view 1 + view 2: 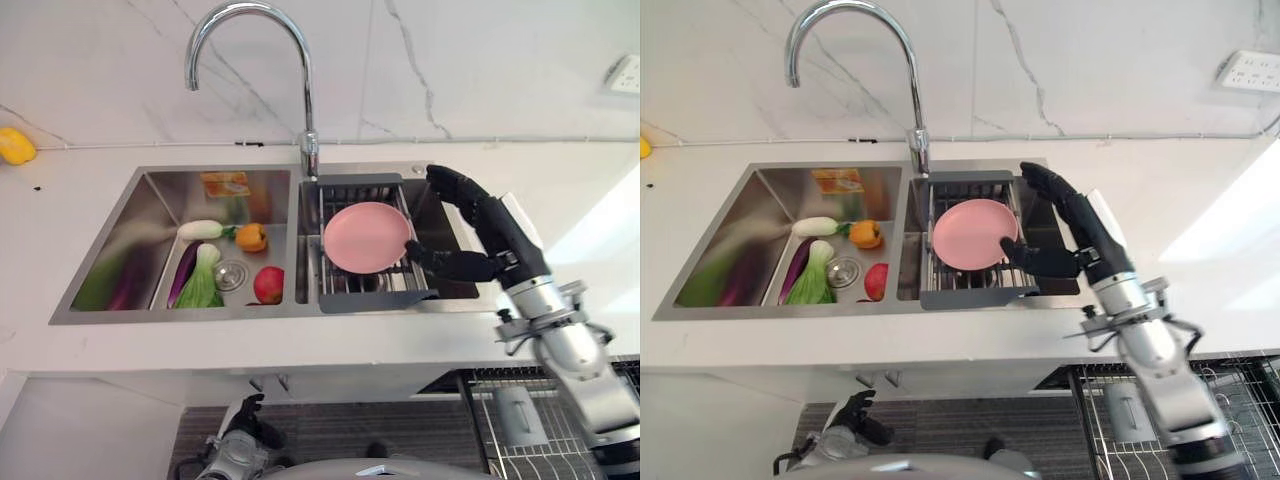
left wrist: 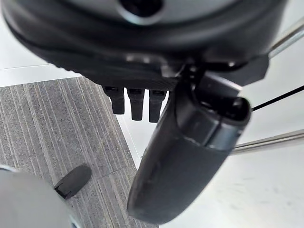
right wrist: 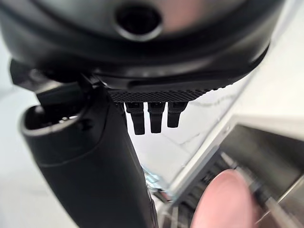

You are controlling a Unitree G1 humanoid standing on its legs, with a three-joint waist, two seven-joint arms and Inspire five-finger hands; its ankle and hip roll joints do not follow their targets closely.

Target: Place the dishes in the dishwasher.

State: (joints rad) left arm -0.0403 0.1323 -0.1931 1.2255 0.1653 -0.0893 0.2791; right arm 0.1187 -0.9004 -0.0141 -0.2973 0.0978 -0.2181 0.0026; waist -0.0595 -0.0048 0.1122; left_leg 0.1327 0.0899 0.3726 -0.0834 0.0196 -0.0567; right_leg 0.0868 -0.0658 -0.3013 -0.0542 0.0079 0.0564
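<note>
A round pink plate (image 1: 366,236) lies on a dark drain rack (image 1: 336,284) across the right basin of the steel sink (image 1: 130,200). My right hand (image 1: 488,232) hovers open just right of the plate, its thumb by the plate's lower right rim and its fingers (image 1: 450,184) spread above the rack's far right corner. Its wrist view shows the plate's pink edge (image 3: 222,199) beyond the thumb (image 3: 95,175). My left hand (image 1: 244,420) hangs low below the counter over the floor, relaxed and holding nothing. A wire dishwasher basket (image 1: 540,420) sits low at the right.
The left basin holds a white radish (image 1: 200,229), an orange pepper (image 1: 251,237), bok choy (image 1: 203,280), an eggplant (image 1: 185,268) and a red fruit (image 1: 268,285). A tall curved faucet (image 1: 306,140) rises behind the sink divider. A yellow object (image 1: 15,146) rests on the counter's far left.
</note>
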